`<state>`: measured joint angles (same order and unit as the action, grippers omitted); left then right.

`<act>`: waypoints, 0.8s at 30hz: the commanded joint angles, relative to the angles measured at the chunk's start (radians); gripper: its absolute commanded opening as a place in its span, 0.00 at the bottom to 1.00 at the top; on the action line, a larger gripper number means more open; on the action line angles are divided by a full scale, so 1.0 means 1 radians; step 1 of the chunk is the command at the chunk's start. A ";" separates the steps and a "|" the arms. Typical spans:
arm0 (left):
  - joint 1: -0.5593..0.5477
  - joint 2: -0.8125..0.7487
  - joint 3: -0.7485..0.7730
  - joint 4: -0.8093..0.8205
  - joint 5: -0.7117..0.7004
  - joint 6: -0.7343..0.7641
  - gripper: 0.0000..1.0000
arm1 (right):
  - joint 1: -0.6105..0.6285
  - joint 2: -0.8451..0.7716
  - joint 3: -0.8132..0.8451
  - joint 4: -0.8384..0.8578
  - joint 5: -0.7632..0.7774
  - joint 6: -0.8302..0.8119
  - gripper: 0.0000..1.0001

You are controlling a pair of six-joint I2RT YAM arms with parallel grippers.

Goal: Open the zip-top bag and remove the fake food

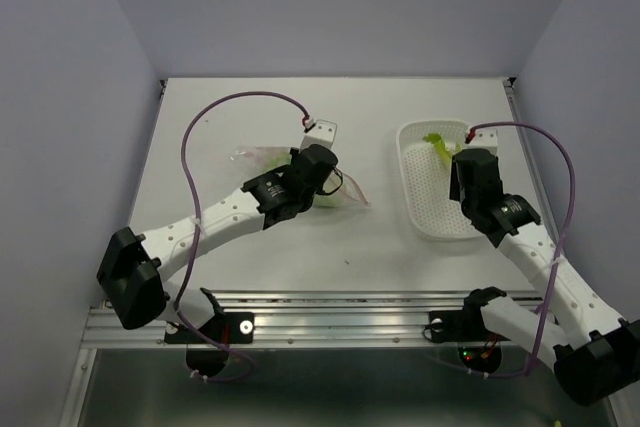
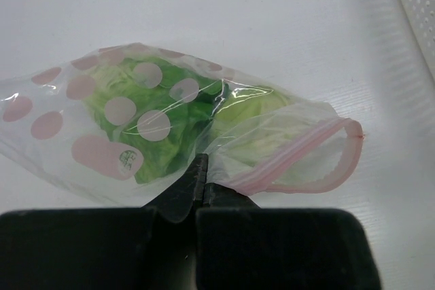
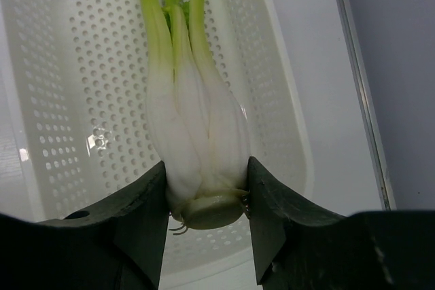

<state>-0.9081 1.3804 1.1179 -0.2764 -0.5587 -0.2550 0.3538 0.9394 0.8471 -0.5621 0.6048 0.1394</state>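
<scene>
The zip-top bag (image 2: 156, 113) lies on the table, clear with pink dots, its pink zip strip (image 2: 319, 161) parted into a loop at the right. Green leafy fake food (image 2: 163, 117) shows through the plastic. My left gripper (image 2: 200, 168) is shut on the bag's near wall just beside the zip strip; from above the bag (image 1: 345, 192) shows next to the left gripper (image 1: 325, 182). My right gripper (image 3: 207, 188) is shut on a pale bok-choy-like fake food piece (image 3: 194, 134) with yellow-green stalks, held over the white perforated tray (image 3: 61, 66). Its green top (image 1: 438, 144) shows above the right gripper (image 1: 460, 162).
The white perforated tray (image 1: 425, 217) stands right of centre, its corner (image 2: 418, 5) visible in the left wrist view. A small white block (image 1: 321, 132) with a cable sits on my left gripper. Walls close in the table on the left, back and right.
</scene>
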 commanded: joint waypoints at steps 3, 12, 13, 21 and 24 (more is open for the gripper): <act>0.002 -0.057 -0.024 0.063 -0.004 0.016 0.00 | -0.007 -0.054 -0.046 0.097 -0.083 -0.018 0.13; 0.000 -0.083 -0.050 0.083 0.006 0.022 0.00 | -0.016 -0.053 -0.080 0.096 -0.079 0.043 0.43; 0.000 -0.081 -0.050 0.085 0.006 0.025 0.00 | -0.016 -0.054 -0.082 0.096 -0.080 0.048 0.48; -0.002 -0.070 -0.041 0.082 0.014 0.026 0.00 | -0.016 -0.082 -0.048 -0.002 -0.033 0.121 0.74; -0.002 -0.066 -0.035 0.075 0.014 0.023 0.00 | -0.016 -0.088 -0.048 -0.002 -0.034 0.123 0.80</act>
<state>-0.9081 1.3411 1.0729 -0.2337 -0.5316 -0.2371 0.3462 0.8700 0.7582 -0.5564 0.5407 0.2333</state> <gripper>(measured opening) 0.025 0.784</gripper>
